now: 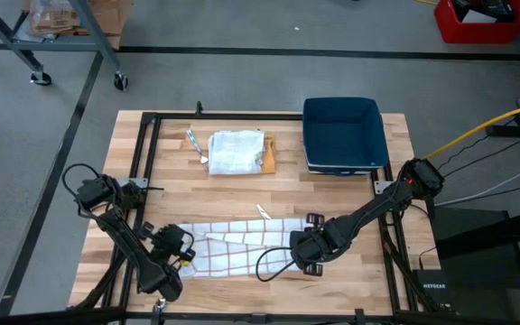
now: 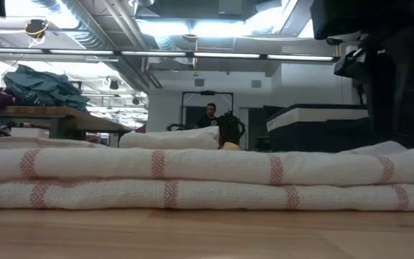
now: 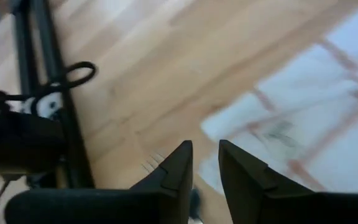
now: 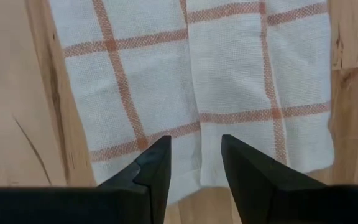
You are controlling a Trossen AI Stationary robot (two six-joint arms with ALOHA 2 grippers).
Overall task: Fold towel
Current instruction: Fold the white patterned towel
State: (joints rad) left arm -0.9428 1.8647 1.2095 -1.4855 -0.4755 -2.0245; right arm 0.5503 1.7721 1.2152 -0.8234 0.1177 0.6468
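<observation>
The towel (image 1: 242, 246), white with an orange check, lies along the near edge of the table (image 1: 350, 194), its long axis running left to right between the two arms. In the low view it reads as two stacked layers (image 2: 192, 180), so a lengthwise fold appears already made; the remaining step is judged to be bringing one short end over toward the other.

The left gripper (image 1: 181, 255) sits at the towel's left short end. In the left wrist view its fingers (image 3: 173, 174) stand a narrow gap apart just off the towel's corner (image 3: 229, 124), with a fork-like utensil on the wood beneath them; part of it is seen between them. Whether they are closing on an edge cannot be told.

The right gripper (image 1: 301, 251) sits at the towel's right short end. In the right wrist view its fingers (image 4: 157, 165) stand moderately apart and straddle the towel's end edge (image 4: 197, 93), where a seam between two overlapping layers runs straight out from the gap. No cloth is pinched.

The deciding relation: each gripper is at its own end of the long axis, so both are equally near. The towel extends away from each set of jaws toward the other arm.

Farther back, near the table's middle, a second folded towel (image 1: 236, 151) rests on a brown board. A dark blue bin (image 1: 343, 134) stands to its right at the far edge
</observation>
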